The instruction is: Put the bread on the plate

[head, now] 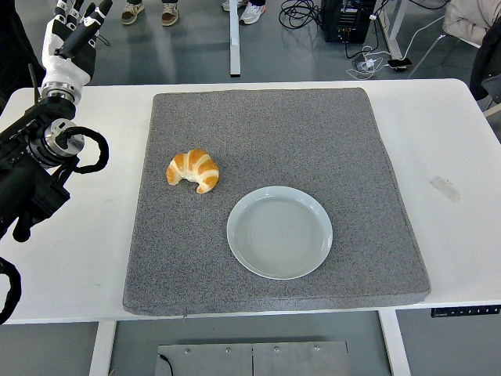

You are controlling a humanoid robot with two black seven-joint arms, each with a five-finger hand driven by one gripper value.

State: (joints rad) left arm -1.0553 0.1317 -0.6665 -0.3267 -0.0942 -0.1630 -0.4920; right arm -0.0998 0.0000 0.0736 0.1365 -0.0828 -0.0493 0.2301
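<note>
a croissant (193, 170) lies on a grey speckled mat (313, 133) that covers most of a white bench (70, 258), seen from above and behind the robot's side. the golden-brown bread, curved with its two tips pointing toward the near edge, sits on the mat's left half, resting directly on the grey surface. a pale blue-grey plate (279, 232), round and shallow, lies nearer the bench's front edge, down and to the right of the croissant. bread and plate are near each other but apart, with a strip of bare mat between them.

the robot's left arm (35, 157) comes in from the left edge, black with looping cables at the wrist, and points away toward the far side of the bench. its left hand (72, 31), white at the palm with dark fingers (86, 23), is raised at the bench's far left corner, well apart from the croissant and clear of the mat. the fingers are stretched out straight and relaxed, gripping nothing.

a small pale strip of tape (445, 188) lies on the bare bench to the right of the mat. beyond the far edge, on the grey floor, the shoes (149, 12) of people standing are visible at the top of the frame, along with a tangle of cables (301, 12) and a dark box (348, 19) at upper right.
</note>
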